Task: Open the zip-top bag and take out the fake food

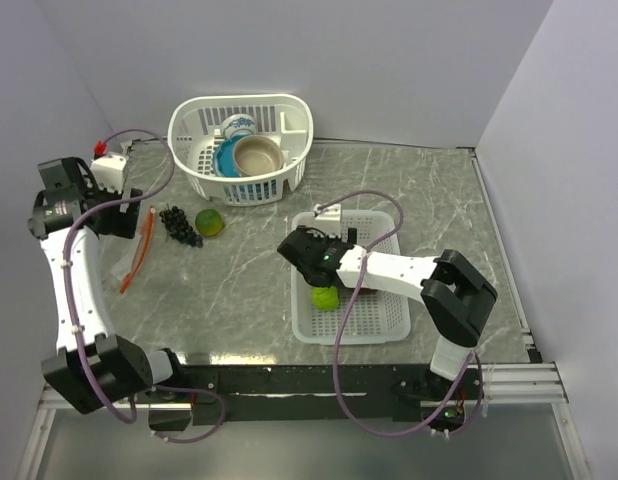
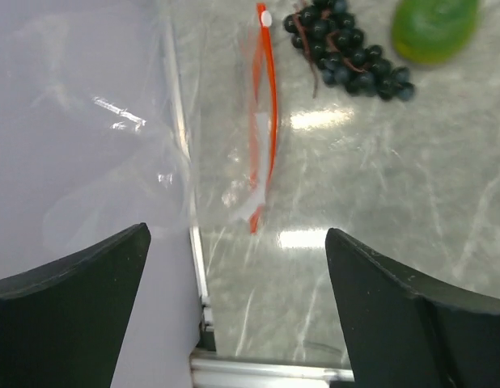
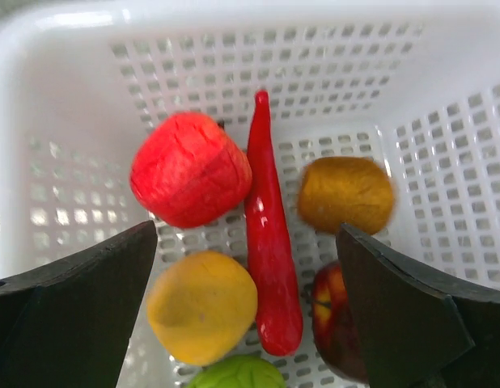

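On the marble at the table's left edge, flat and apart from both grippers: the zip-top bag (image 2: 254,174), orange-red strip along 1 side. Just right of it, loose on the table: dark grapes (image 2: 347,48) and a green lime (image 2: 436,28). Short of the bag: left gripper (image 2: 238,234), fingers spread wide, nothing between. Over the near-right white basket (image 1: 389,325): right gripper (image 3: 248,230), fingers equally wide, empty. Inside the basket: red chili (image 3: 270,242) between a red fruit (image 3: 189,170) and an orange-brown fruit (image 3: 345,194), with a yellow fruit (image 3: 201,305) alongside.

The zip-top bag's (image 2: 252,174) strip (image 2: 272,97) is orange-red, the grapes (image 2: 347,52) dark purple.
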`<state>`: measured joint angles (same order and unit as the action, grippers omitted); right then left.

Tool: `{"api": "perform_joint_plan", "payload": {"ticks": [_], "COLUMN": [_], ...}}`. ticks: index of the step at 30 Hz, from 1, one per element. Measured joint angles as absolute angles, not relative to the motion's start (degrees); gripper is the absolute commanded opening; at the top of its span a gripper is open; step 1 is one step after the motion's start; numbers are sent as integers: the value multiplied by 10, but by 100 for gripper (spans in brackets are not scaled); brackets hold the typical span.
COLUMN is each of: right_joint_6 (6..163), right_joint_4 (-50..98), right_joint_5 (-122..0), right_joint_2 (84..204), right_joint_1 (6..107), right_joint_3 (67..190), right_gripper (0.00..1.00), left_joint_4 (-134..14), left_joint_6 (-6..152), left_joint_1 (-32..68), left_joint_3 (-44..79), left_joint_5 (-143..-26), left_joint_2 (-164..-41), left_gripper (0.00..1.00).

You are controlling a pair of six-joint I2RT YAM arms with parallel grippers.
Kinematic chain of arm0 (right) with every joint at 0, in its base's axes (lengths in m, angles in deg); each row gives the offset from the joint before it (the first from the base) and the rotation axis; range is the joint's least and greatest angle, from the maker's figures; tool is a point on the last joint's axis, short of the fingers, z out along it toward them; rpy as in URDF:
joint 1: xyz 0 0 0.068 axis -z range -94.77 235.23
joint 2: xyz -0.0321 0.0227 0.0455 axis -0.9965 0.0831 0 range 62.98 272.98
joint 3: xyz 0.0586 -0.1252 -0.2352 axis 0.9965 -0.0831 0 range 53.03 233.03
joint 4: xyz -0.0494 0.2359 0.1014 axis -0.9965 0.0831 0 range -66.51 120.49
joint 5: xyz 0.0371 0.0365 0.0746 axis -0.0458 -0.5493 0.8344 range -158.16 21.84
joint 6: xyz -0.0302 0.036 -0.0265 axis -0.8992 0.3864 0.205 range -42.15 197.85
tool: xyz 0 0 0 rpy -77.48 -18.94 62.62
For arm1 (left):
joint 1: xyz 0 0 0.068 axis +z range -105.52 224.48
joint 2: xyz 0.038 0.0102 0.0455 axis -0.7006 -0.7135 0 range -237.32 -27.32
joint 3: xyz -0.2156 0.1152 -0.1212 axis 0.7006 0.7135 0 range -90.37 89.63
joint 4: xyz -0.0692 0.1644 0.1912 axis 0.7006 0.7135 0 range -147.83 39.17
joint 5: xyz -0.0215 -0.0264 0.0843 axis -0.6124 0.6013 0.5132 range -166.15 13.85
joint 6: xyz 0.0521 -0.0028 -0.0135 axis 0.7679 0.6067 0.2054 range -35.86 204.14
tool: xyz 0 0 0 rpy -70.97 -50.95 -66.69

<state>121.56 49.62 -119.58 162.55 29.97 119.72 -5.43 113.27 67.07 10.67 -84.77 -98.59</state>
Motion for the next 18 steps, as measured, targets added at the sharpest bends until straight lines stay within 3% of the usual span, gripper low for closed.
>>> {"api": "perform_joint_plan", "payload": {"ticks": [7, 10, 13, 18], "right_joint_6": [1190, 1181, 1162, 1087], "right_joint_4": [472, 460, 429, 327], "right_joint_5": [-1196, -1195, -1193, -1186], "right_joint_2": [1622, 1615, 1604, 1590], "right_joint_1": [309, 309, 308, 286], "right_joint_3": [1228, 1228, 1228, 1225], "right_gripper": [100, 100, 100, 100], "left_joint_4": [104, 112, 39, -104], "left_joint_6": [1137, 1104, 1046, 969], "left_joint_1": [671, 670, 647, 534], "left_joint_3": [-101, -175, -145, -11], "left_joint_5": [-895, -969, -1048, -1045], "left_joint_2": [-989, -1009, -1015, -1090], "left_gripper": [97, 97, 97, 97]}}
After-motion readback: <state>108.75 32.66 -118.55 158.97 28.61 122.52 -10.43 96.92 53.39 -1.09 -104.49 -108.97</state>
